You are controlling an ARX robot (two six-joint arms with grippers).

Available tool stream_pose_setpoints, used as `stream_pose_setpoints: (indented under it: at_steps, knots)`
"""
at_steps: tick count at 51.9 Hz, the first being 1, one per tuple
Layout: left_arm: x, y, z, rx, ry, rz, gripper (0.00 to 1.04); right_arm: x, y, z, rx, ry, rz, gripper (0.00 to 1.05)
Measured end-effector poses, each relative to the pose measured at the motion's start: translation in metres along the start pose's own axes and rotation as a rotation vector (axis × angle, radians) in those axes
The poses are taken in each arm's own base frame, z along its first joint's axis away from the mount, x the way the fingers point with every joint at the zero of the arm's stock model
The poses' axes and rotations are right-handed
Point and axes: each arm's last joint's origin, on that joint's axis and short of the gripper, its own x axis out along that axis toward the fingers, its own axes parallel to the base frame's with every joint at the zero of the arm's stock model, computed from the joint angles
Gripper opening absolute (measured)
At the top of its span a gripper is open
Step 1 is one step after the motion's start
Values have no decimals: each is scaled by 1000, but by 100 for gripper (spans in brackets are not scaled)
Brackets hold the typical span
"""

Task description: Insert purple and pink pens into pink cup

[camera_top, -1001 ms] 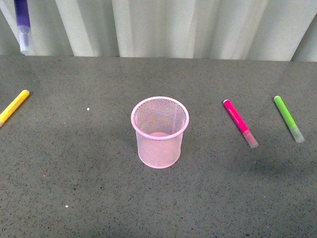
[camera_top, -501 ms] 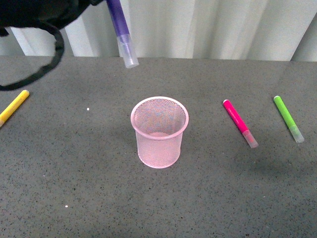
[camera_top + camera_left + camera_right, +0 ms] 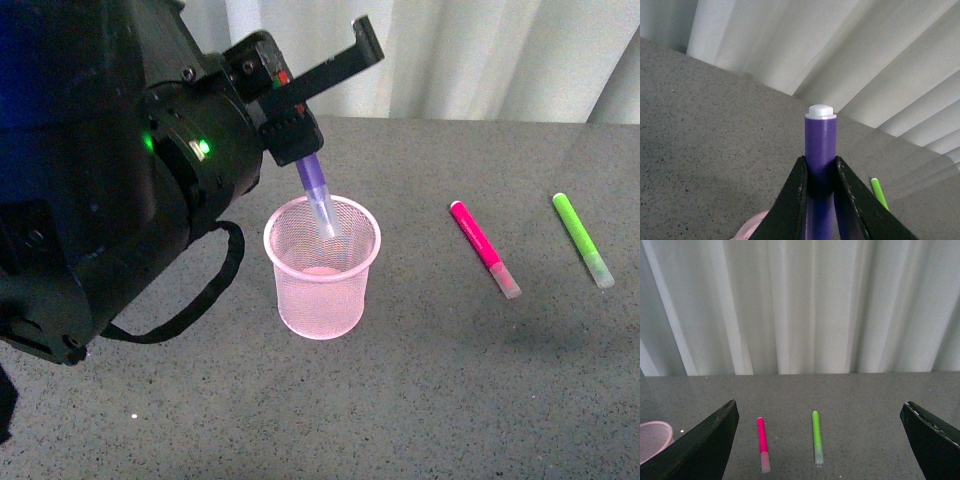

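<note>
hanging cap-down and leaning a bit, the purple pen [image 3: 316,195] has its clear end just inside the rim of the pink cup [image 3: 320,305]. the cup stands in the middle of the tabletop. the left gripper [image 3: 820,167] is squeezed tight on the purple pen's body. the pink pen [image 3: 484,249] lies flat between the cup and the right edge, with the green pen [image 3: 583,240] beside it, closer to that edge. the right gripper [image 3: 820,403] is wide open and holds nothing.

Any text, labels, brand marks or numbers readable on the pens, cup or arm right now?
None readable.
The purple pen, pink pen, light green pen and pink cup carry no visible print.
The left end effector shows no lettering, only a green light behind it.
</note>
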Motion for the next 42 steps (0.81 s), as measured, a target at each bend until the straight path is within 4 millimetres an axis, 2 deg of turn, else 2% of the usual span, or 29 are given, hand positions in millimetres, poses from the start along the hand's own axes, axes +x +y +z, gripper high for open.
stream_pose_setpoints:
  at_steps: [7,18,29,40,42]
  knots:
    - [6,6,-12,-9,15,23,12,0,0,0,0,0,0,98]
    - [15,6,-19,-27,-1,33,12,0,0,0,0,0,0,98]
    - [18,4,-37,-27,9,24,12,0,0,0,0,0,0,98]
    - [20,2,-40,-14,4,-10,12,0,0,0,0,0,0,98]
    - [20,1,-40,-14,2,-14,17,0,0,0,0,0,0,98]
